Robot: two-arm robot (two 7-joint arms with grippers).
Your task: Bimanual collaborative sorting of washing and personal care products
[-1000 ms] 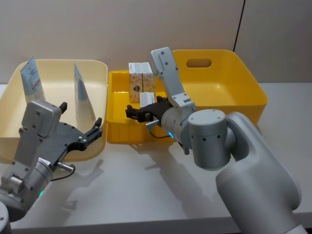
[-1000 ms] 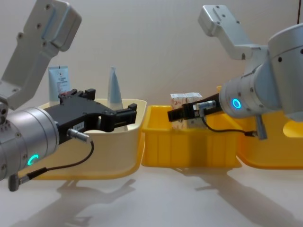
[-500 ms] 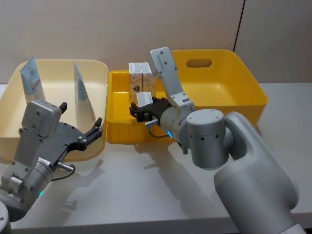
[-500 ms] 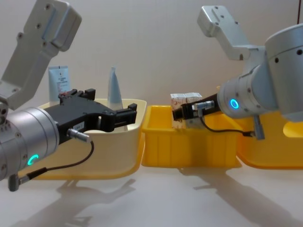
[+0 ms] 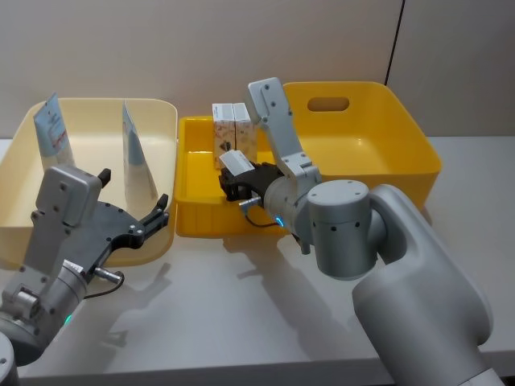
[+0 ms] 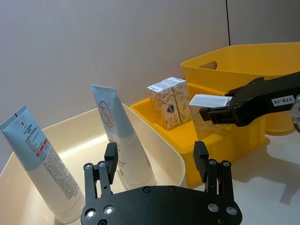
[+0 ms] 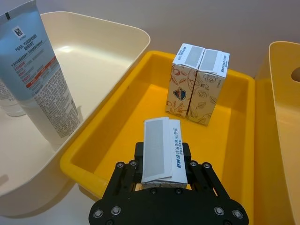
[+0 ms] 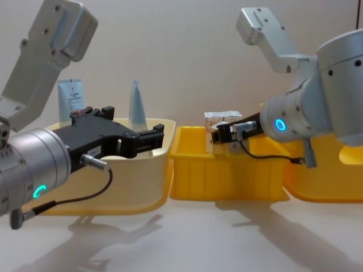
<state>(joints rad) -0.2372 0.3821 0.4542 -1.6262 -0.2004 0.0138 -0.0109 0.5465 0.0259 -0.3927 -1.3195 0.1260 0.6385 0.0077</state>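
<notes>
My right gripper [image 5: 233, 182] is shut on a small whitish carton [image 5: 235, 162], still on the floor of the small yellow tray [image 5: 193, 219]. The right wrist view has that carton [image 7: 161, 149] clamped between the black fingers. Two more cartons [image 5: 233, 129] stand side by side against the tray's back wall, a short way beyond the held one. Two pale blue-and-white tubes [image 5: 50, 130] [image 5: 137, 157] stand upright in the cream bin [image 5: 88, 108]. My left gripper [image 5: 133, 211] hangs open by that bin's front right corner, nothing between its fingers.
A large deep yellow bin [image 5: 362, 161] with a handle slot stands right of the small tray, touching it. The three containers line up along the back of the white table. Bare tabletop [image 5: 241, 305] lies in front of them.
My right gripper has closed on the carton in the small tray. The left arm has not moved.
</notes>
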